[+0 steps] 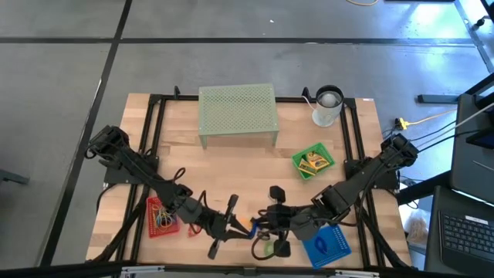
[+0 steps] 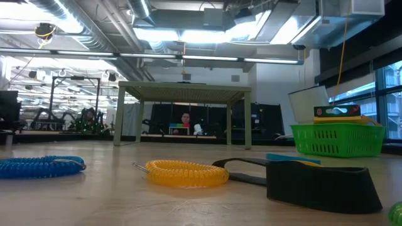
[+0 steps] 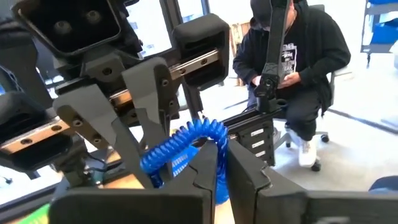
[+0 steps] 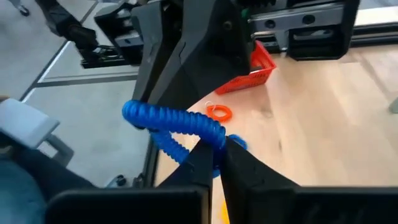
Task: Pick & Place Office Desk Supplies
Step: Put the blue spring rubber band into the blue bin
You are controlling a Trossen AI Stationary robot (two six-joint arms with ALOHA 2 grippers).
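A blue coiled ring (image 1: 245, 225) hangs in the air between my two grippers near the table's front edge. My left gripper (image 1: 233, 220) reaches it from the table's left and my right gripper (image 1: 264, 225) from the right; both are shut on it. The ring shows as a bent blue coil in the left wrist view (image 3: 186, 143) and the right wrist view (image 4: 177, 121). An orange ring (image 4: 219, 112) lies flat on the wood below. In the low view a yellow coiled ring (image 2: 186, 172) and another blue one (image 2: 39, 166) lie flat on the table. My left gripper pinches one side of the coil (image 3: 210, 138) between its two fingers, coming nearly level from the table's left. The ring is lifted clear of the table. My right gripper pinches the opposite side of the coil (image 4: 214, 135) between its two fingers, slanting down from the table's right. The coil runs from there toward the other gripper's fingers (image 4: 180, 68) and bends in a slack loop between the two holds.
A red tray (image 1: 162, 218) with rings sits at the front left, a blue tray (image 1: 326, 245) at the front right, a green tray (image 1: 312, 161) right of centre. The pale green mesh riser (image 1: 237, 114) and a white cup (image 1: 327, 106) stand at the back. A person (image 3: 292, 68) sits beyond the table.
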